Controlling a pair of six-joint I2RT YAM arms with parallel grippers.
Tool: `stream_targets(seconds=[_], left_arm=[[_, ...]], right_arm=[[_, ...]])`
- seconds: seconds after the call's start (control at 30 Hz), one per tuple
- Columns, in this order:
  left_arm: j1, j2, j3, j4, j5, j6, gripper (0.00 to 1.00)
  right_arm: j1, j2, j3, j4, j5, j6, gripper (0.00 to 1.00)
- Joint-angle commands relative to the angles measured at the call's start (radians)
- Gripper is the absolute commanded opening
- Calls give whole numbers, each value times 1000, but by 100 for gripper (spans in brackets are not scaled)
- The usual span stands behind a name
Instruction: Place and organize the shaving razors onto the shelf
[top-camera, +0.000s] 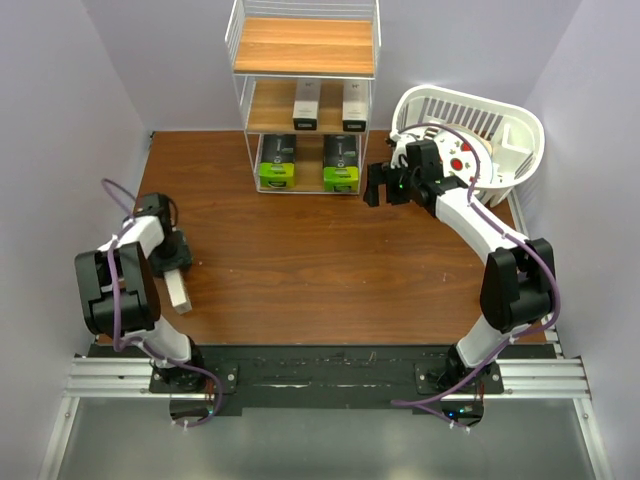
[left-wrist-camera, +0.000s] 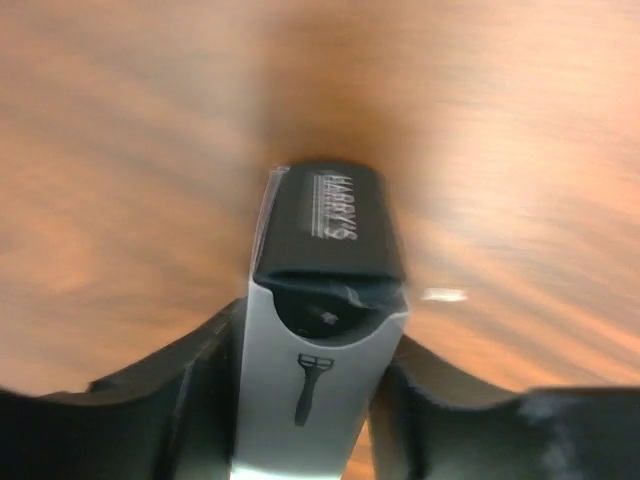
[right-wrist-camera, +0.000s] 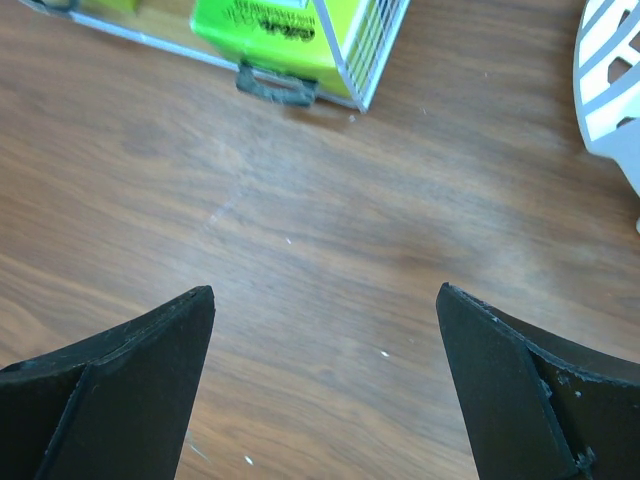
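Left gripper (left-wrist-camera: 320, 328): filling the wrist view, dark fingers (left-wrist-camera: 190, 400) lie against both long sides of the slim carton (left-wrist-camera: 318, 350). The jaws are partly closed and it looks like a grip.
Slim carton: pale grey body with a razor drawing, its black branded cap pointing away from the wrist. From above it sits at the near-left of the table (top-camera: 300, 260), well apart from the shelf (top-camera: 300, 45).
Shelf: the bottom tier holds two green-ended packs (top-camera: 278, 168) side by side. The middle tier holds two white cartons (top-camera: 306, 105), centre and right, black ends to the front.
Right gripper (top-camera: 380, 187): jaws spread wide and holding nothing, hovering over bare wood just off the shelf's front-right corner, beside the white basket (top-camera: 520, 130).
Step in hand: I'd call it securing this carton for the carry to the shelf.
Doing it well: check the squeeze is square across the narrow sides, then lift straight up before swinging, so the tail doesn't drag.
Aim: the gap on the middle tier left of the two cartons looks the natural slot.
Orientation: cap-first entry would put the black end at the back, so it likely needs a turn to match the others.
Watch for: the wire uprights, and the right arm parked near the front.
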Motion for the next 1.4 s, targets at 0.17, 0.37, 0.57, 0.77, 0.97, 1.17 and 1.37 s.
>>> stream_targets(seconds=[0.17, 0.37, 0.57, 0.77, 0.97, 1.17, 1.37], left_arm=[[-214, 169, 193, 124, 74, -84, 38], [-329, 256, 348, 113, 74, -125, 63], [-395, 138, 325, 107, 60, -159, 79], [-380, -98, 226, 65, 16, -113, 85], [-275, -302, 69, 116, 86, -73, 65], [-179, -295, 0, 223, 186, 24, 0], [-188, -168, -18, 248, 218, 10, 0]], right_arm=[[1, -88, -11, -113, 24, -201, 98], [-1, -90, -4, -112, 24, -247, 97], [-1, -131, -38, -38, -32, -241, 97], [96, -111, -24, -55, -104, -178, 95], [237, -87, -63, 81, -95, -100, 95], [271, -73, -43, 63, -95, -89, 96], [271, -105, -67, 52, -75, -103, 96]])
